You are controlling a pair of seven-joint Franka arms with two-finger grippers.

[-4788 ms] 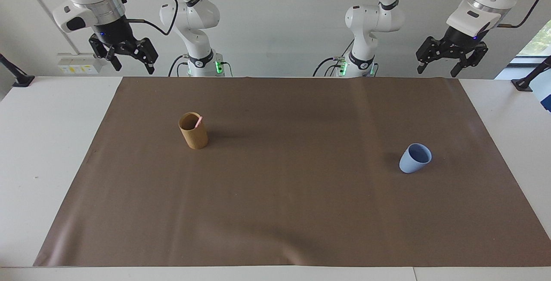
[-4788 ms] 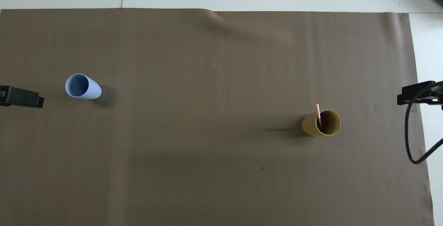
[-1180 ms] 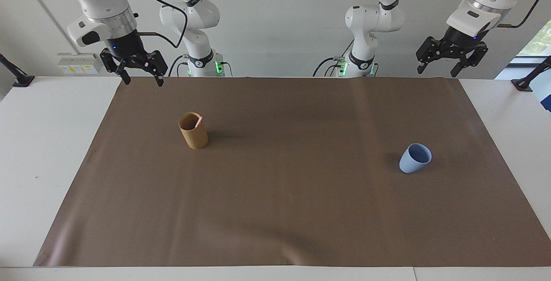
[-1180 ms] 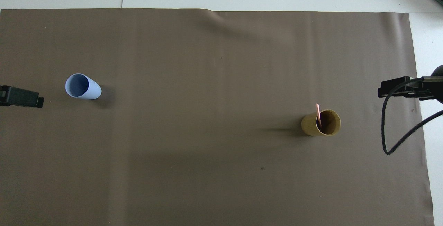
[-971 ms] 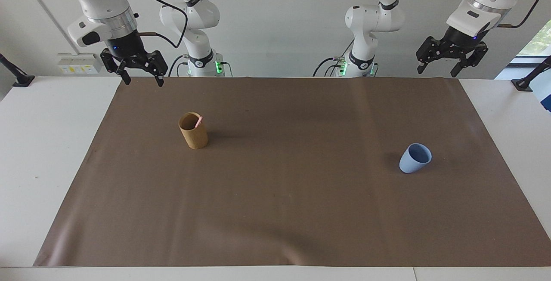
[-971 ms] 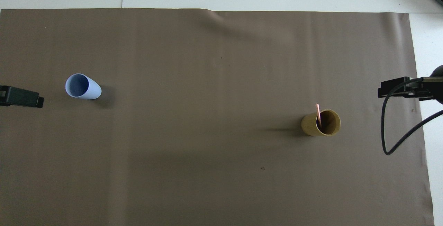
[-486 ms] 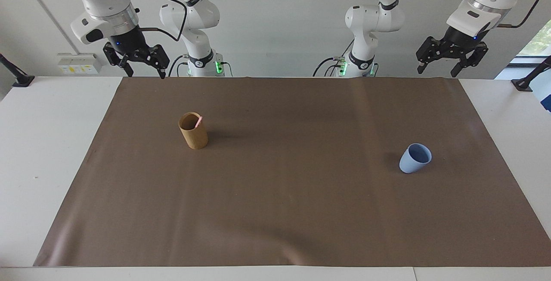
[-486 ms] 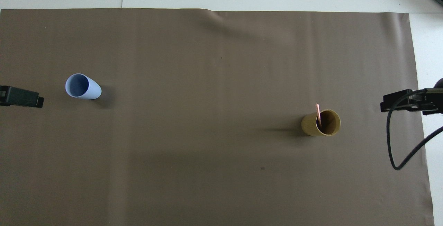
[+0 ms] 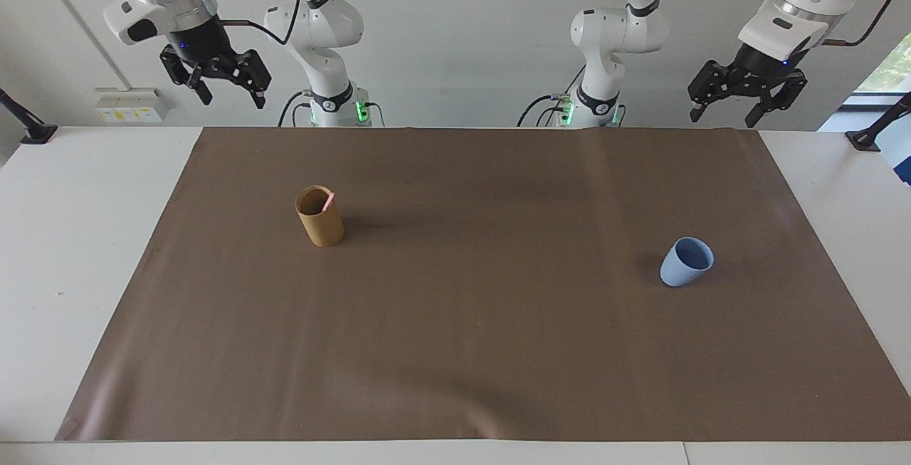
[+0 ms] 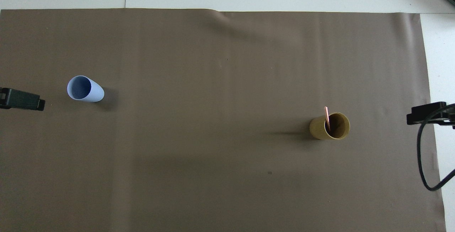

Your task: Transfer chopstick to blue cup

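From my station I see a white tabletop (image 9: 43, 251) covered almost end to end by a large matte brown paper sheet (image 9: 470, 337), which has a slight ripple along the edge nearest the robots and another soft crease along the edge farthest from them. A plain pale wall fills the background, with a small white socket box (image 9: 132, 104) mounted low on it at the right arm's end and a sliver of window (image 9: 886, 70) at the left arm's end. The thin pink chopstick (image 9: 327, 201) stands tilted inside a tall tan-brown cylindrical holder (image 9: 320, 217), leaning on its rim, toward the right arm's end of the sheet. The small light-blue tapered cup (image 9: 686, 261) sits upright toward the left arm's end, well apart from the holder and a little farther from the robots. My right claw (image 9: 226, 91) hangs high over the middle of the sheet's short edge at its own end, fingers spread and holding nothing. My left claw (image 9: 741, 105) waits raised over the middle of the short edge at its own end, likewise released and empty.
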